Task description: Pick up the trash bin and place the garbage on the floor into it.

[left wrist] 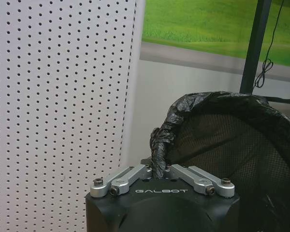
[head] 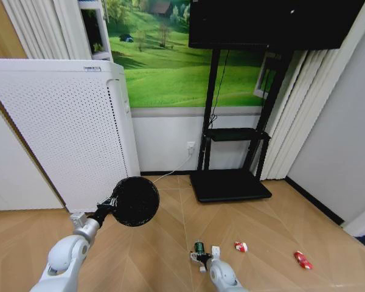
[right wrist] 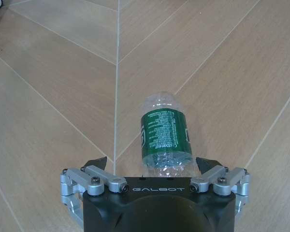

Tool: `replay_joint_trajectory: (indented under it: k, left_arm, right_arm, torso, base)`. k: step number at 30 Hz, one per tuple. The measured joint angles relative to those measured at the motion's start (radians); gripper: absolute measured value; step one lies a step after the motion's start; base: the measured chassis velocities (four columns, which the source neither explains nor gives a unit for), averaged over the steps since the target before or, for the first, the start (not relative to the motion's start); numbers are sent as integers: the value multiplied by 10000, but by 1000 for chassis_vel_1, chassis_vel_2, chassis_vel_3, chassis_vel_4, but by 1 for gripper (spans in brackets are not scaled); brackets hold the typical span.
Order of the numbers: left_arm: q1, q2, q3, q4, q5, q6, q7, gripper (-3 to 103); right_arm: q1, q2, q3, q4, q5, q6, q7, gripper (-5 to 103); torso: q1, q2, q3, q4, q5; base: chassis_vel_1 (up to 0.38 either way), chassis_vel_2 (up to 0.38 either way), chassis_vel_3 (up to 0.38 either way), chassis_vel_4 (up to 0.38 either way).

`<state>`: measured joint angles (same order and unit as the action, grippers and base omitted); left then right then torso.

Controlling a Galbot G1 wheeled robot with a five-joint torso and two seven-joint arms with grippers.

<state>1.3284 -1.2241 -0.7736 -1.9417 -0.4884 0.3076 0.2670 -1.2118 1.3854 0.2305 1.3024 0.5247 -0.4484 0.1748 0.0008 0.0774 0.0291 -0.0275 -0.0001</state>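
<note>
1. Bin [head: 135, 201] is held off the floor [head: 152, 255] by the left gripper [left wrist: 159, 174], in front of the white perforated appliance [head: 61, 134]. Jaws are closed to a narrow pinch on the rim and the bunched liner [left wrist: 160, 140]; nothing else is gripped.
2. Bin is tipped so the mouth faces the head camera, likely to keep the opening reachable for a drop-in.
3. Bin: round, black, mesh wall, thin crinkled plastic liner folded over the rim. A rim pinch is judged light-duty only; swing is possible.
4. Bottle [right wrist: 165, 137] lies on its side on the floor, between the wide-open jaws of the right gripper [right wrist: 152, 162]. Not yet grasped; the fingertips flank its end with a gap on each side. The approach is lined up along the bottle axis.
5. Bottle: clear thin plastic, green label, ribbed, cylindrical. It could roll or crush when squeezed.
6. Other garbage left on the floor: red-and-white scrap [head: 241, 246] near the bottle, small red piece [head: 303, 260] farther to the right. Both are apart from the grippers.
7. Floor: smooth tan wood, herringbone, low friction expected.
8. TV stand [head: 230, 182] behind, clear of the work.
</note>
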Motion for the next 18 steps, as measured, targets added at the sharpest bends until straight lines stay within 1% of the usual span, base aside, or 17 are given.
replay_joint_trajectory:
  k: [1,2,4,5,6,8,9,11,12,13,14,16,17,18]
  left_arm:
    - [20,-22,-35,-4,0,0,17,4]
    - [50,-62,-79,-6,0,0,28,4]
    - [66,-80,-105,-16,-1,1,31,4]
    - [75,-94,-132,-30,-6,1,32,4]
    - [75,-94,-132,-30,-6,1,32,4]
    - [84,-95,-191,-61,-39,0,34,4]
    - [84,-95,-191,-61,-39,0,34,4]
    - [86,-69,-237,-75,-89,1,36,4]
    - [86,-69,-237,-75,-89,1,36,4]
    - [82,-54,-249,-75,-109,9,33,4]
    - [69,-57,-248,-69,-113,16,31,4]
    - [55,-73,-235,-52,-113,16,20,4]
    - [43,-98,-202,-37,-109,18,16,4]
    - [43,-98,-202,-37,-109,18,16,4]
  right_arm:
    - [47,20,-21,-89,-38,22,5,100]
    - [123,62,-72,-246,-46,34,81,97]
    - [179,97,-101,-362,-46,56,163,97]
    - [219,134,-118,-462,-62,98,209,92]
    - [219,134,-118,-462,-62,98,209,92]
    - [251,161,-135,-528,-92,157,275,82]
    - [251,161,-135,-528,-92,157,275,82]
    - [255,150,-146,-525,-92,195,317,71]
    - [255,150,-146,-525,-92,195,317,71]
    - [246,110,-151,-472,-76,191,348,65]
    - [219,71,-155,-402,-61,178,367,54]
    - [199,55,-155,-363,-55,167,373,54]
    - [177,47,-153,-314,-44,154,377,49]
    - [177,47,-153,-314,-44,154,377,49]
  torso:
    - [0,0,0,0,0]
    - [0,0,0,0,0]
    - [0,0,0,0,0]
    - [0,0,0,1,0]
    - [0,0,0,1,0]
    - [0,0,0,0,1]
    - [0,0,0,0,1]
    - [0,0,0,0,1]
    - [0,0,0,0,1]
    - [0,0,0,1,1]
    - [0,0,0,0,0]
    - [0,0,0,0,1]
    - [0,0,0,0,1]
    - [0,0,0,0,1]
  base:
    - [0,0,0,0]
    - [0,0,0,0]
    - [0,0,0,0]
    - [0,0,0,0]
    - [0,0,0,0]
    - [0,0,0,0]
    - [0,0,0,0]
    - [0,0,0,0]
    - [0,0,0,0]
    - [0,0,0,0]
    - [0,0,0,0]
    - [0,0,0,0]
    - [0,0,0,0]
    - [0,0,0,0]
